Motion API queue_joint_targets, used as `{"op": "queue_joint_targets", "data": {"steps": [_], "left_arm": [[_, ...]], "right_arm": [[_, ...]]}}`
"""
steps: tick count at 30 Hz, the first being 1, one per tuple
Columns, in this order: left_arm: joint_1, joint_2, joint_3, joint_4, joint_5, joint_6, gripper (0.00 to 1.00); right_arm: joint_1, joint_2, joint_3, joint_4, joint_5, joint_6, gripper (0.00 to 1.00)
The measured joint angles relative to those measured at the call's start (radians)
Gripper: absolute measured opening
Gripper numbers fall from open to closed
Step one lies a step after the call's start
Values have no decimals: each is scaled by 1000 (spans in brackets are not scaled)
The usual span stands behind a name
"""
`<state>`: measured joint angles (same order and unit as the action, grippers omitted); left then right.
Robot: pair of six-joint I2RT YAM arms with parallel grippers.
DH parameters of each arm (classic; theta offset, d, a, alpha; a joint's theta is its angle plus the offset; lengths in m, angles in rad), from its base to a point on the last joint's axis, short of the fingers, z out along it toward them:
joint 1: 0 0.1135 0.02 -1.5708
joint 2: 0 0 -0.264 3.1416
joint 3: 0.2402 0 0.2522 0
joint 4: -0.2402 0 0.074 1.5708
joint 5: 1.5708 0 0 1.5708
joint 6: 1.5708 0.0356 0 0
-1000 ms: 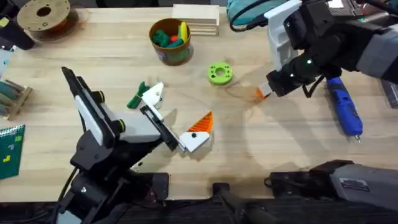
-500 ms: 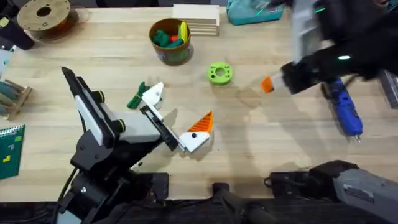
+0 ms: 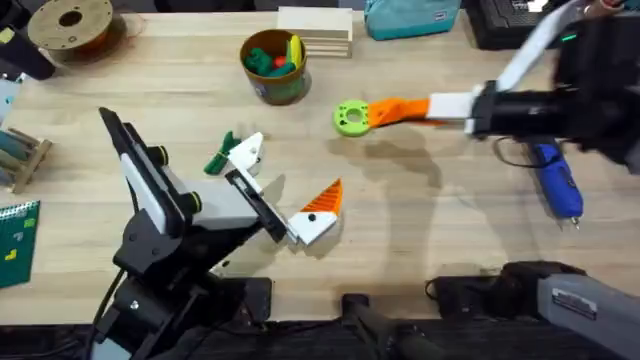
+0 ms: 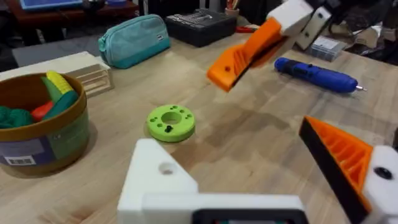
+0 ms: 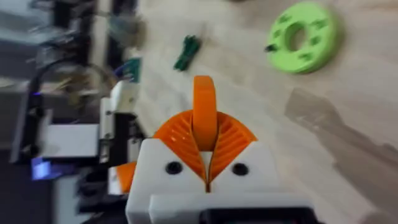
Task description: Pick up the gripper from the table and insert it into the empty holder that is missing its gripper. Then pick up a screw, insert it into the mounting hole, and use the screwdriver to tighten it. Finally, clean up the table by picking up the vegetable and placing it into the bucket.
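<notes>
My right gripper [image 3: 440, 106] is shut on the orange wedge-shaped gripper [image 3: 398, 109] and holds it in the air, its pointed end toward the lime ring; the wedge [image 5: 204, 111] stands up between my orange pads. My left gripper [image 3: 290, 176] stands open on the table. One of its fingers is the bare white holder [image 3: 246, 152] [image 4: 159, 182], the other carries an orange tip [image 3: 322, 203]. The dark-green vegetable [image 3: 219, 155] [image 5: 186, 51] lies beside the holder. The bucket [image 3: 273, 66] [image 4: 52, 138] stands behind them. At the right lies the blue screwdriver [image 3: 555, 180] [image 4: 316, 73]. The screw stands in a hole of the lime ring.
A lime-green ring [image 3: 352, 118] [image 4: 170, 121] lies mid-table under the held wedge's tip. A wooden block [image 3: 316, 27] and a teal pouch [image 3: 412, 17] sit at the back, a brown spool [image 3: 70, 25] at the back left.
My right gripper has risen from near the table, swung leftward and turned level. The orange wedge went with it and now reaches over to the lime ring. The left arm has not moved.
</notes>
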<state>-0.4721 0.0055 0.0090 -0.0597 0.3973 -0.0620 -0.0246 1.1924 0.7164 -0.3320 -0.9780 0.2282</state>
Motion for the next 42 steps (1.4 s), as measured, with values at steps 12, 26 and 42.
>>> {"op": "queue_joint_targets", "data": {"steps": [12,26,42], "left_arm": [[0,0,0,0,0,0,988],[0,0,0,2,30,-4,987],[9,0,0,3,107,-90,987]], "right_arm": [[348,280,-15,497,-250,451,19],[471,371,-15,727,-273,721,19],[477,372,-15,759,-304,771,18]]}}
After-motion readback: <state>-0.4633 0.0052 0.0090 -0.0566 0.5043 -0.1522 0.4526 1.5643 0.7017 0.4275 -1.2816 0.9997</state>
